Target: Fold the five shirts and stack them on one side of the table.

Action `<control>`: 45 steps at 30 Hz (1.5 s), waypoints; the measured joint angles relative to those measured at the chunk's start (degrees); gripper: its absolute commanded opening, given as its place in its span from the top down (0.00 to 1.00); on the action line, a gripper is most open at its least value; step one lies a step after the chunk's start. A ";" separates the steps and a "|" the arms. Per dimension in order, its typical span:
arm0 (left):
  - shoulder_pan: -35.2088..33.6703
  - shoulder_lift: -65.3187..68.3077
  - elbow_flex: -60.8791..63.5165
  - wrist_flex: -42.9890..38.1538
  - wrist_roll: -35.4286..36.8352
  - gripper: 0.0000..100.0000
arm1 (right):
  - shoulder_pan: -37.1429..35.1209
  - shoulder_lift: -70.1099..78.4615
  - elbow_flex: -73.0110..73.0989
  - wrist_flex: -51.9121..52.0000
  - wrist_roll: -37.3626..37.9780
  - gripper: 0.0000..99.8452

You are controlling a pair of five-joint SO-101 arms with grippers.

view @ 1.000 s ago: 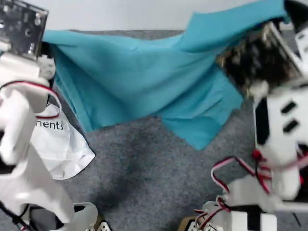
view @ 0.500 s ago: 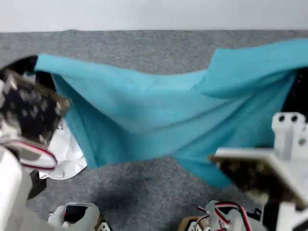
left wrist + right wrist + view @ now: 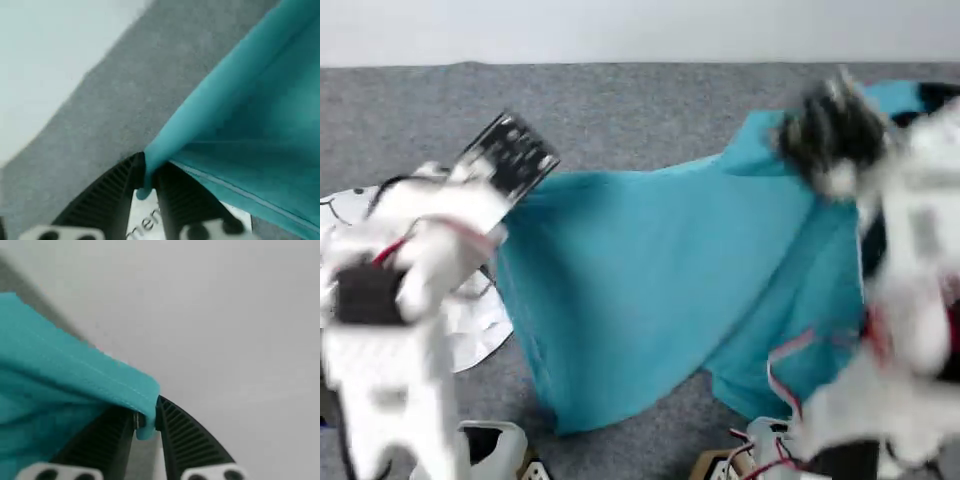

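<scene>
A teal shirt (image 3: 660, 300) hangs spread between the two arms above the grey table (image 3: 620, 110). My left gripper (image 3: 145, 182) is shut on one corner of the teal shirt (image 3: 240, 125), at the left in the high view. My right gripper (image 3: 146, 422) is shut on a hemmed edge of the teal shirt (image 3: 60, 375), held up at the right. The shirt's lower edge droops toward the table's front. A white shirt (image 3: 470, 320) with dark print lies on the table at the left, partly under the left arm (image 3: 410, 300).
The right arm (image 3: 900, 280) stands over the table's right side. Bare grey table surface runs along the back, below a pale wall (image 3: 640, 30). Both arm bases (image 3: 760, 460) sit at the front edge.
Both arms have swung with the teal shirt: the left-held corner moved right and forward, and the cloth now hangs lower toward the table's front. Both grips have held.
</scene>
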 measured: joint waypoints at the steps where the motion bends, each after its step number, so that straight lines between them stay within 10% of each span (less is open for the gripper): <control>1: 0.00 2.20 2.81 -3.25 0.00 1.00 | -0.35 1.58 3.25 -1.32 0.00 0.99; 8: -0.70 24.35 5.45 -24.79 0.00 1.00 | -1.85 14.15 18.20 -17.85 -2.11 0.99; 19: -3.60 59.08 -24.70 -27.52 0.00 1.00 | -3.16 27.08 18.73 -27.87 -3.52 0.99; 35: -3.69 83.96 -64.70 -14.68 -0.35 0.99 | -4.04 35.43 18.73 -38.68 -4.48 0.99; 45: -2.90 85.01 -79.03 10.64 -9.41 1.00 | -3.96 34.20 18.73 -26.11 -5.19 0.99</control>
